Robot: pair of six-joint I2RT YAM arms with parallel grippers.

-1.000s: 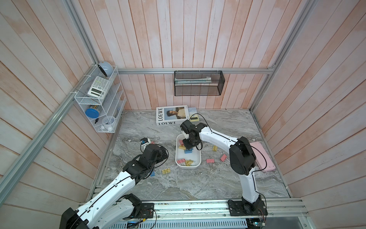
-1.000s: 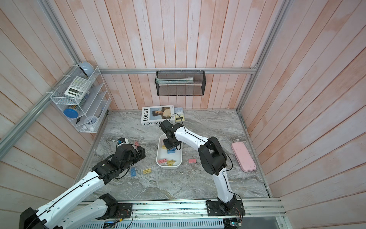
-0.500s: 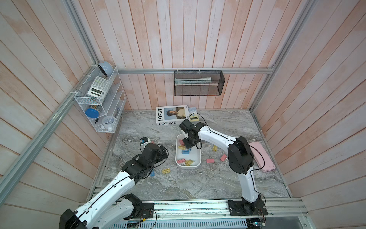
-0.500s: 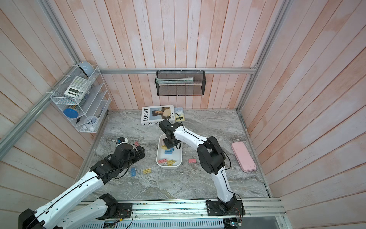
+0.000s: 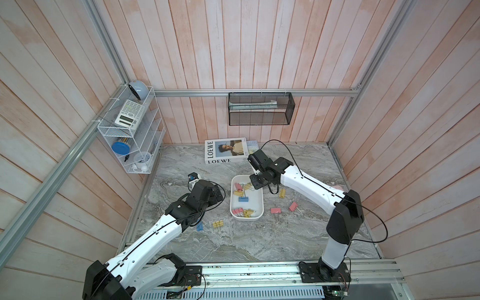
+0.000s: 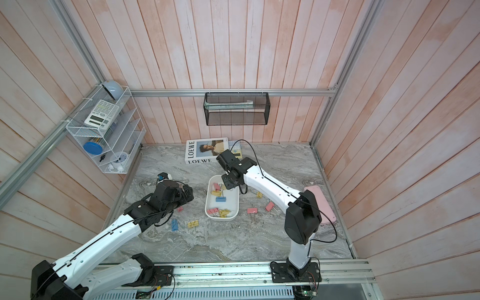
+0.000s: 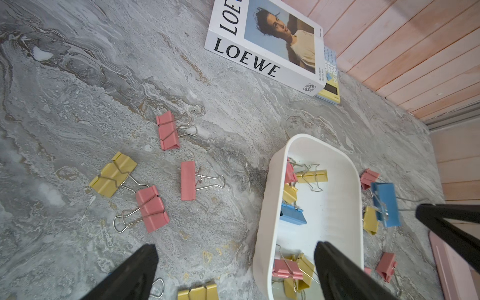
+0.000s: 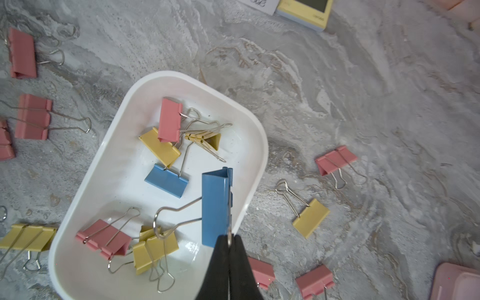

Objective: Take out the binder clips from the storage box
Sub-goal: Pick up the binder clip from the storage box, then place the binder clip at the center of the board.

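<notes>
Storage box: shallow white tray [image 8: 109,187] with rounded corners, lying flat and open side up on the marble table [image 8: 337,78].
Clips inside: seven binder clips. A pink [image 8: 170,120], two yellow and a blue one [image 8: 166,181] lie tangled at one end, and a pink and two yellow [image 8: 153,248] at the other.
Held clip: blue [image 8: 215,205], pinched by one wire handle by the closed right gripper [image 8: 229,237] at the box's rim, with the other sticking sideways.
Clips outside: pink, yellow and blue ones scattered along both long sides.

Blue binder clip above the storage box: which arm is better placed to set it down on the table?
Right. The right hand is shut on the blue binder clip, lifted over the storage box edge. The left hand is open, empty, beside the box.
</notes>
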